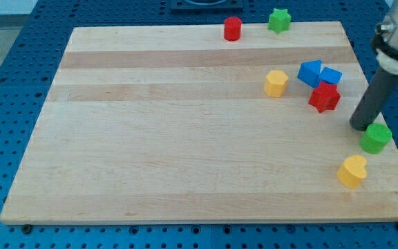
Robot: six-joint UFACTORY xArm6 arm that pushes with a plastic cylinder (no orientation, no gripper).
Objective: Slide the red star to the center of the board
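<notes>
The red star (324, 97) lies on the wooden board (185, 138) at the view's right, touching the lower edge of two blue blocks (310, 72) (331, 76). My tip (360, 126) rests on the board to the right of and slightly below the red star, a short gap apart from it. A green block (376, 137) sits just right of and below the tip, close to it or touching it.
A yellow block (276, 83) lies left of the blue blocks. A yellow heart (352, 171) sits near the lower right corner. A red cylinder (233, 29) and a green star (279, 20) stand at the top edge.
</notes>
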